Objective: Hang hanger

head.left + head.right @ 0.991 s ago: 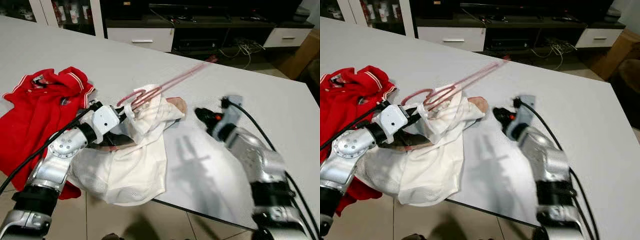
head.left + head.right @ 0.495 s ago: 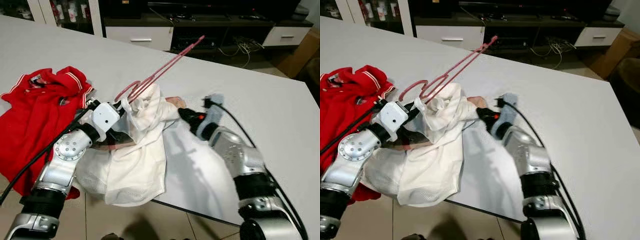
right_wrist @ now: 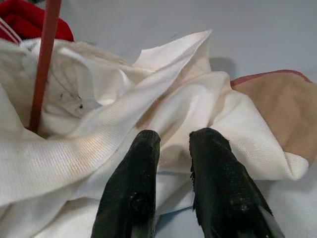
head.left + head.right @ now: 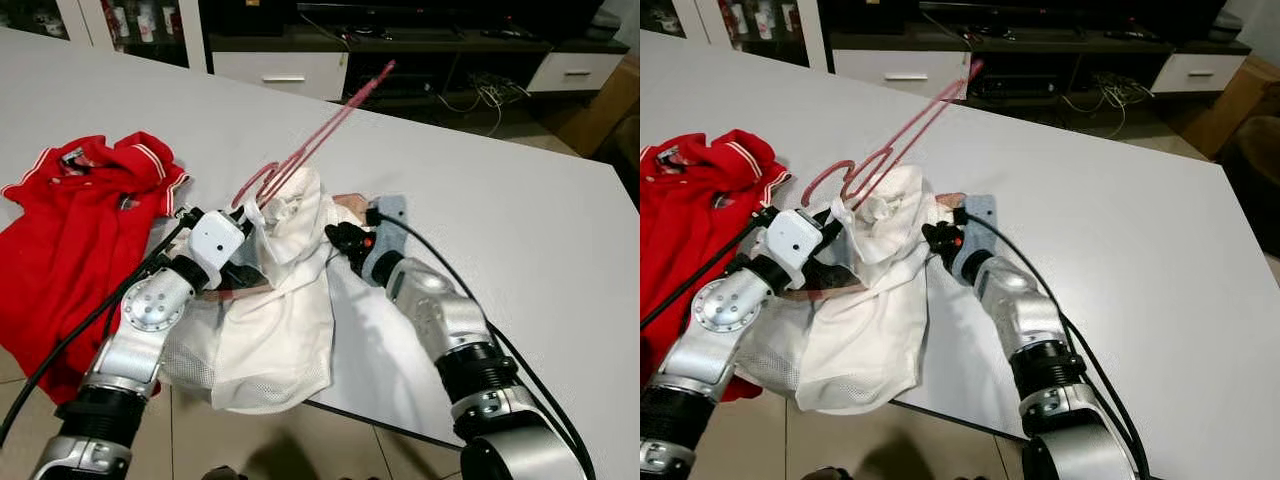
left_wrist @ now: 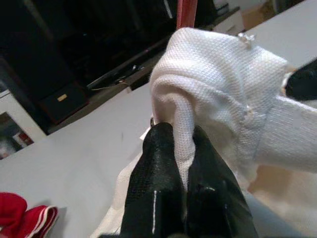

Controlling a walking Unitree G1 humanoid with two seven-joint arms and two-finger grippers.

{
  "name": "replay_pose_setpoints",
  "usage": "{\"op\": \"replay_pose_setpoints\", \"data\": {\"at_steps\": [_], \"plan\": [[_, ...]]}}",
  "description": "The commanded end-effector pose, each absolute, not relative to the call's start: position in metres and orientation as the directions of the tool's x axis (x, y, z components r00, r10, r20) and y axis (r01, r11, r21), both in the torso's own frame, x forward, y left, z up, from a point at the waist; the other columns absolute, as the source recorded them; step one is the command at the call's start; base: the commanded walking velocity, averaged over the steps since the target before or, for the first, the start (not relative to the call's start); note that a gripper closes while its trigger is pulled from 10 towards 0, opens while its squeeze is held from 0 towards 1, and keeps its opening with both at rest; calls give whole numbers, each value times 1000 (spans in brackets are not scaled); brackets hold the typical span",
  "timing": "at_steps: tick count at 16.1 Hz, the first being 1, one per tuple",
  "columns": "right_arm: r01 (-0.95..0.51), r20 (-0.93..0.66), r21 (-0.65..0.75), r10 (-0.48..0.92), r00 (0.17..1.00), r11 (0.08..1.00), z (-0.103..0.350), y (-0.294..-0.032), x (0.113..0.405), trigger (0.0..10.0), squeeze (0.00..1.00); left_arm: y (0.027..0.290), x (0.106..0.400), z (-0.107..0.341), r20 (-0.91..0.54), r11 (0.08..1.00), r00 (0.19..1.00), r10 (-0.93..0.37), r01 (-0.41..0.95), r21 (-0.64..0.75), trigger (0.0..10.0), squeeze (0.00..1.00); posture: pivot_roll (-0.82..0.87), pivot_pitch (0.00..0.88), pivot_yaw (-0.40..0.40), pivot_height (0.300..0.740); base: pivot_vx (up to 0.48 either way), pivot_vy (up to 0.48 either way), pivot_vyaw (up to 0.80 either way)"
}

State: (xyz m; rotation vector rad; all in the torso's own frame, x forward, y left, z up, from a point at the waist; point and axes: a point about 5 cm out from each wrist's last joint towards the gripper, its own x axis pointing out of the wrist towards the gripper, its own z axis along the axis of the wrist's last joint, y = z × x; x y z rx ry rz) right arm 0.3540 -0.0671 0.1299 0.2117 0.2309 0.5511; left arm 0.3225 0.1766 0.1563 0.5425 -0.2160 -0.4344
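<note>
White table [image 4: 520,210] — two shirts, one hanger [image 4: 320,140]

A large white desk [image 4: 520,210] spans the foreground, its near edge running diagonally above a beige tiled floor [image 4: 330,445]. Behind it stands a low dark TV cabinet [image 4: 440,50] with white drawer fronts [image 4: 283,75], one further white drawer [image 4: 575,70] at the far right. Loose cables [image 4: 487,95] lie on the floor below the cabinet's open centre section. A white-framed display case [image 4: 140,25] holding small items occupies the upper left. A brown cardboard box [image 4: 600,110] sits at the right edge.
</note>
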Motion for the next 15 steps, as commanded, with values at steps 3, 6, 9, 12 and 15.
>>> {"op": "replay_pose_setpoints", "data": {"at_steps": [3, 6, 9, 12, 15], "plan": [[-476, -61, 215, 498, 865, 853, 149, -73, 359, 10000, 0, 175, 321, 157, 106, 797, 900, -422, 312, 517, 0, 0, 93, 96, -113, 740, 0, 0, 0], [-371, 2, 214, 380, 925, 903, 152, -108, 357, 10000, 0, 175, 321, 156, 101, 800, 903, -418, 313, 512, 0, 0, 91, 94, -103, 740, 0, 0, 267], [-333, -17, 218, 344, 939, 918, 145, -119, 355, 10000, 0, 168, 324, 158, 101, 796, 894, -436, 331, 506, 0, 0, 76, 95, -88, 740, 0, 0, 533], [-330, -18, 222, 342, 939, 918, 148, -119, 357, 10000, 0, 164, 327, 161, 107, 794, 889, -445, 336, 506, 0, 0, 73, 95, -82, 740, 0, 0, 0], [-343, -16, 217, 354, 935, 914, 149, -117, 359, 10000, 0, 164, 328, 162, 110, 795, 889, -445, 335, 505, 0, 0, 77, 95, -82, 740, 0, 0, 0]]}}
